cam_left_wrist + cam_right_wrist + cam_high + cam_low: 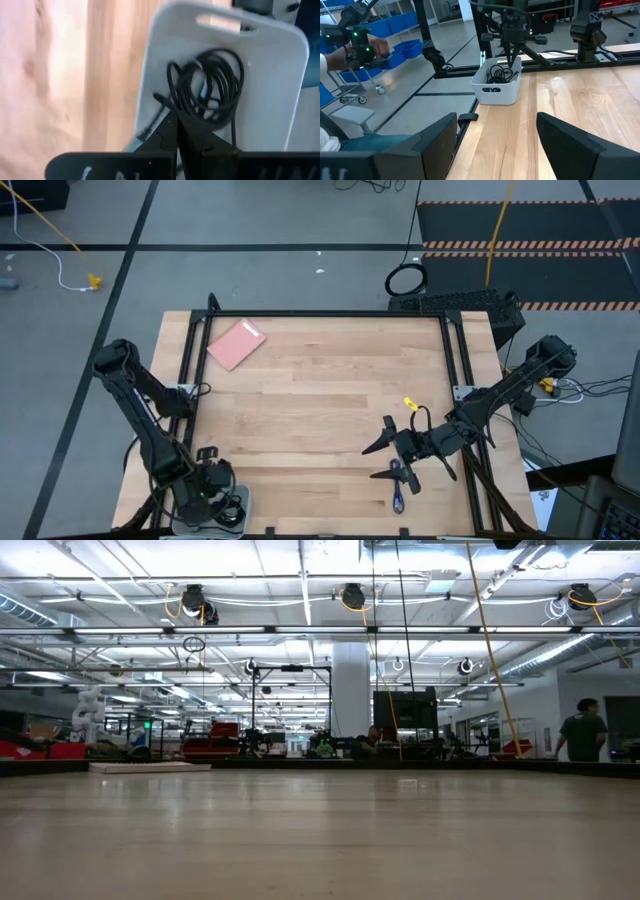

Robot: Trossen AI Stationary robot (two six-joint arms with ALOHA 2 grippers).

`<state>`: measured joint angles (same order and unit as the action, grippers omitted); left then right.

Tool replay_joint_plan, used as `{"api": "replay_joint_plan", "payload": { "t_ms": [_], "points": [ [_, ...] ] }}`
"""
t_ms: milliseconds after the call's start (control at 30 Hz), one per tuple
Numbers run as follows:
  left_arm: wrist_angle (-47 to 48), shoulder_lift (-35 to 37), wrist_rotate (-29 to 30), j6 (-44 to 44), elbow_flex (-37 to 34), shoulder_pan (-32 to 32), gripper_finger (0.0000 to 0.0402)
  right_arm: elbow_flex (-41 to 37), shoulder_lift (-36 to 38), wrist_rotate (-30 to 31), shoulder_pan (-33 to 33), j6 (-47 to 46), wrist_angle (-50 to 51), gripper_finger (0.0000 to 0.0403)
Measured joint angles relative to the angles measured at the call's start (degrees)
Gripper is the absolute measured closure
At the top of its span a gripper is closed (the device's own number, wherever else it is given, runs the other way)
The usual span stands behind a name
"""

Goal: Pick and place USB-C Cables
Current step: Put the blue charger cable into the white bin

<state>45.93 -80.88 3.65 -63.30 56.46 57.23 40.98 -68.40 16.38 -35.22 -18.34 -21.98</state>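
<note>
Looking down from the high view, you have the right tool [383,460] spread wide over the desk [320,400], with the purple-blue cable [398,498] lying just beside its fingers, toward the desk's near edge. The left tool [212,492] hangs over the white bin [238,502] at the near-left corner. The pink card [236,344] lies well apart.

The low view shows neither tool nor cable.

The left wrist view shows that tool clenched empty, tips together above the black cables [207,90] coiled in the bin.

The right wrist view confirms the released fingers and the distant bin [497,85].

Judgement: the cable is light, limp and thin; take it across the bunched middle, not the plugs.
</note>
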Motion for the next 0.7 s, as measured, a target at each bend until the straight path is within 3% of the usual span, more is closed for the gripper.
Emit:
{"api": "replay_joint_plan", "payload": {
  "t_ms": [133,400,533,700],
  "points": [
    [0.6,1.06,3.35,6.9,0.64,-3.64,0.0394,-0.01,0.0,0.0,0.0,0.27,0.0,0.0136],
    [0.81,1.11,3.71,16.97,0.86,-11.01,0.039,0.0,0.0,0.02,-0.01,-0.44,0.12,0.0136],
    [4.31,1.11,0.57,16.55,0.86,-11.41,0.0394,-0.01,0.0,0.02,-0.02,-0.73,0.39,0.0136],
    [10.94,1.11,-3.44,8.77,0.86,-8.69,0.0394,-0.01,0.0,0.02,-0.02,-1.55,1.92,0.0136]
  ]
}}
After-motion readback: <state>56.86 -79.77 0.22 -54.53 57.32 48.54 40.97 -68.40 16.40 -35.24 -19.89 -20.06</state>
